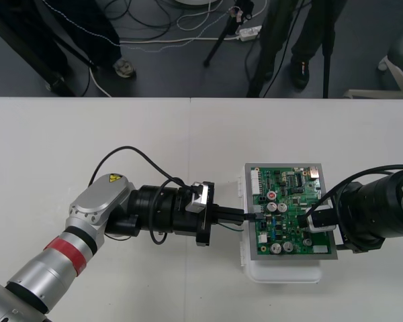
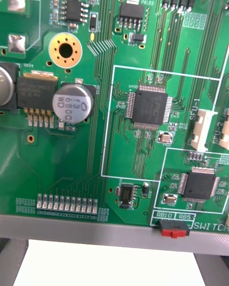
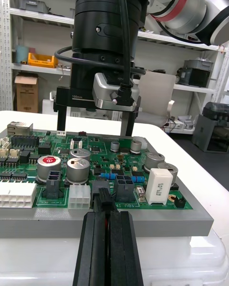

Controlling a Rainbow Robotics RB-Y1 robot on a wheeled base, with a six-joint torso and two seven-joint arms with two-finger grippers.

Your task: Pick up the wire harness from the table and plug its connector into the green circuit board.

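Observation:
The green circuit board (image 1: 289,201) sits on its white base (image 1: 285,274) at the right of the table. My left gripper (image 1: 244,216) reaches the board's left edge and is shut on the harness. In the left wrist view a red wire runs between its fingers (image 3: 90,248), and the black plug (image 3: 101,191) meets a black connector at the board's (image 3: 95,162) near edge. I cannot tell whether the plug is seated. My right gripper (image 1: 309,221) stands just beyond the board's right edge. Seen from the left wrist, the right gripper (image 3: 93,124) is open, fingertips down at the board. The right wrist view looks straight down on the board (image 2: 114,100).
A white multi-pin connector (image 3: 16,195), capacitors (image 3: 78,164) and a white resistor block (image 3: 159,185) stand on the board around the plug. The grey frame (image 2: 71,229) rims the board. Bare table (image 1: 87,147) lies to the left and behind.

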